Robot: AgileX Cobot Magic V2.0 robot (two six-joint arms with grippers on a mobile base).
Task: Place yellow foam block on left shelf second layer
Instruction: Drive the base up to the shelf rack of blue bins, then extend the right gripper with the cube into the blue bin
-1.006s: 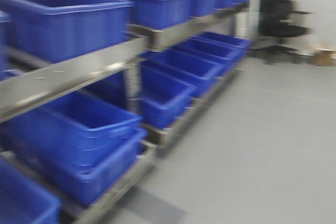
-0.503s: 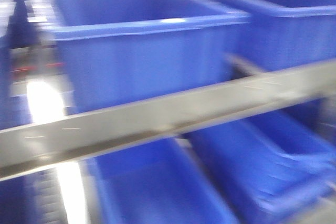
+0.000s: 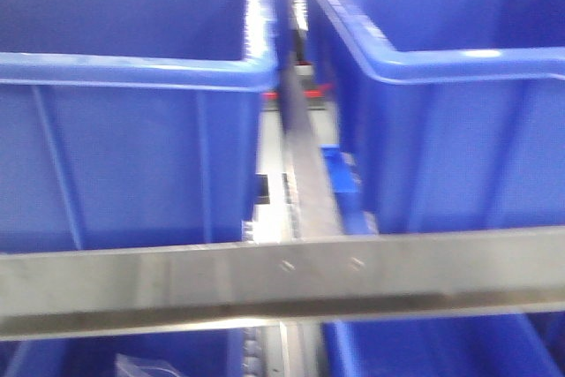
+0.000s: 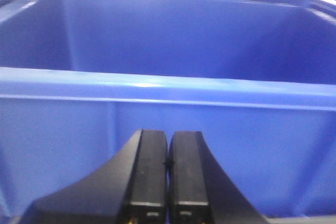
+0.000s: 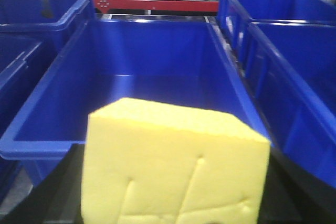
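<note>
The yellow foam block (image 5: 173, 166) fills the lower middle of the right wrist view. My right gripper (image 5: 173, 187) is shut on it, with its black fingers (image 5: 63, 182) showing at both sides. The block hangs in front of the near rim of an empty blue bin (image 5: 152, 61). My left gripper (image 4: 168, 161) is shut and empty, right in front of the wall of another blue bin (image 4: 157, 85). Neither gripper nor the block shows in the front view.
In the front view two blue bins (image 3: 132, 68) (image 3: 441, 59) stand side by side on a steel shelf rail (image 3: 282, 280), with more blue bins below it. Further bins (image 5: 294, 51) (image 5: 37, 14) flank the empty one in the right wrist view.
The front view has swung from an angled look along the shelving and grey floor to a close, head-on look at two bins above the steel rail.
</note>
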